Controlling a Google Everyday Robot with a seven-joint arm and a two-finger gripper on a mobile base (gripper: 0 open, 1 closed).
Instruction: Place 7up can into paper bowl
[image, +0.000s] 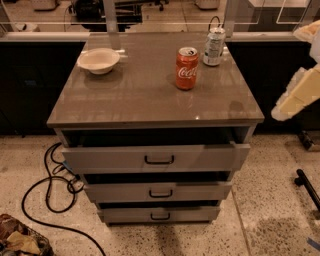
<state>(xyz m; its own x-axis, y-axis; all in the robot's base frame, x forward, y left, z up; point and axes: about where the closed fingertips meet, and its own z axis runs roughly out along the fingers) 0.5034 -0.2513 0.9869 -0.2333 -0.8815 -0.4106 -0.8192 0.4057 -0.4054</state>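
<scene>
standing far right on the bench (125, 100), the 7up can (214, 46) is well apart from the bowl (98, 60). the gripper (296, 95) hangs beyond the bench's right edge; it is open and empty.

Bench (140, 97) carries three items, all upright: 7up can (214, 46) nearest the gripper (296, 96), red can (186, 68) next, bowl (98, 60) farthest. Gripper hangs off the bench edge.

High front view, gripper (289, 102) right edge
</scene>
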